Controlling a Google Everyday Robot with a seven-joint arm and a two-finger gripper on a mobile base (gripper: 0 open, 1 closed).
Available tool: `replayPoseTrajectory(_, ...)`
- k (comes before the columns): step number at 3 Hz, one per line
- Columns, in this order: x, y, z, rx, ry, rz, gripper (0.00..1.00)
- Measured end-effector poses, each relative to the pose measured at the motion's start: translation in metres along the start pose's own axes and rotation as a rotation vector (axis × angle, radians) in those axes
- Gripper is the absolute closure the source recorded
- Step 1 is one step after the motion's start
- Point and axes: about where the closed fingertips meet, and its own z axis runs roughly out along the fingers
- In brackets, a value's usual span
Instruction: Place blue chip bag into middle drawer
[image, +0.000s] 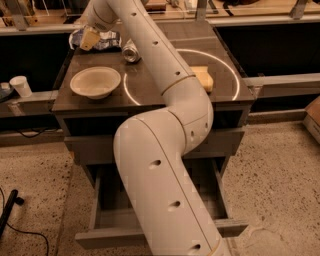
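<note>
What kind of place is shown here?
Probably a robot test area: a dark-topped cabinet with an open grey metal drawer, a speckled hard floor, and the gripper at the crinkled blue chip bag.
</note>
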Motion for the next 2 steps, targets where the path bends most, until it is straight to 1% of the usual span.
replayPoseTrajectory(1,0.002,-0.002,0.017,0.022,0.013,-0.017,0.30)
replayPoseTrajectory(2,0.010,-0.003,0.037,0.050,0.068,-0.002,0.29)
